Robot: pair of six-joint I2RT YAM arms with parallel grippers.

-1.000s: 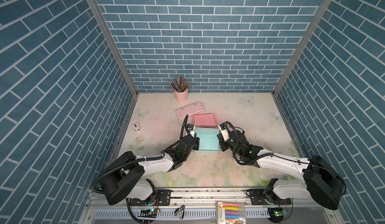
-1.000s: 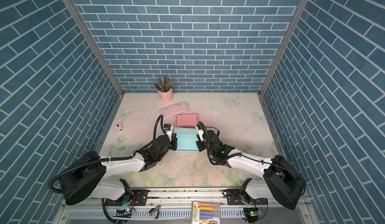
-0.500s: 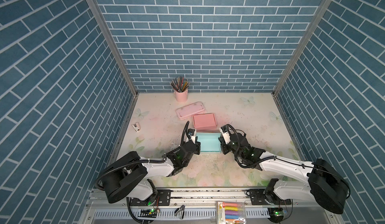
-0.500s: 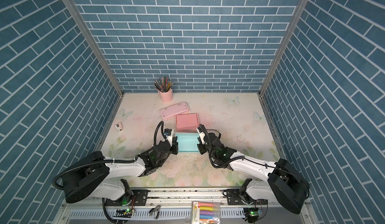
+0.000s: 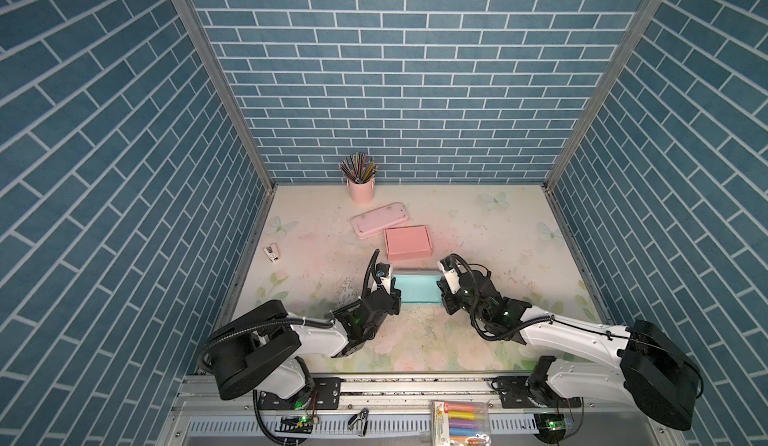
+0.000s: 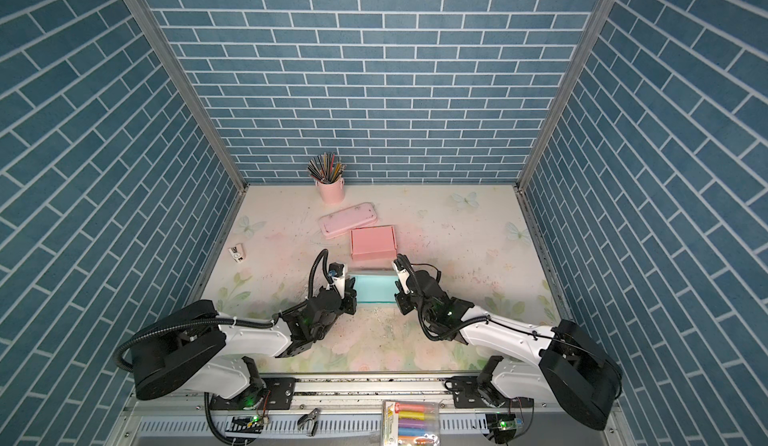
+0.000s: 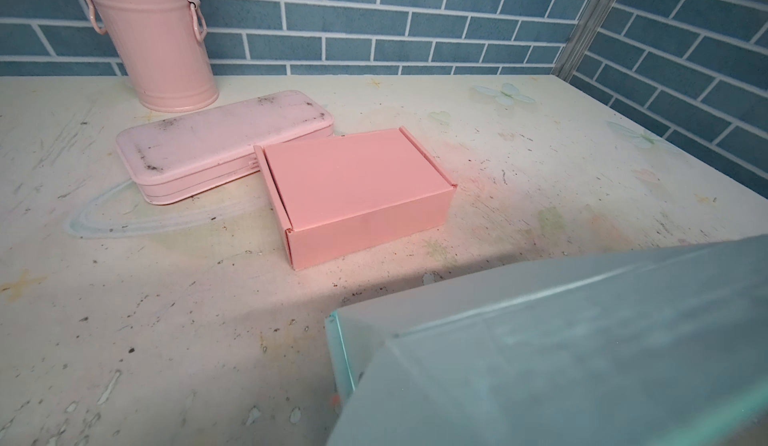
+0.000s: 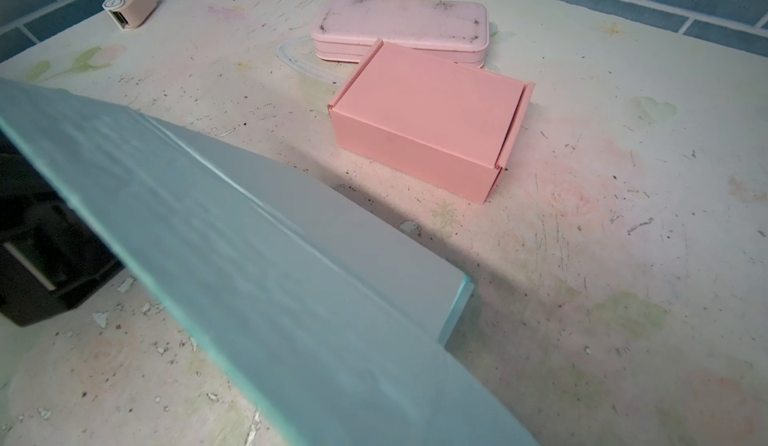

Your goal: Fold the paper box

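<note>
The teal paper box's raised lid has tipped forward with both arms, opening a gap to the pink carton (image 5: 407, 241). It sits between the left gripper (image 5: 395, 294), jaws pressed together on its left wall, and the right gripper (image 5: 440, 294), whose jaws are nearly shut. Of the wrist views, only the right one shows the small beige gadget (image 8: 129, 7). Of the two, only the left one shows the ribbed pink pail (image 7: 153, 45) whole. The rounded pencil case (image 7: 224, 145) is smudged, and the box card is matte and creased.
</note>
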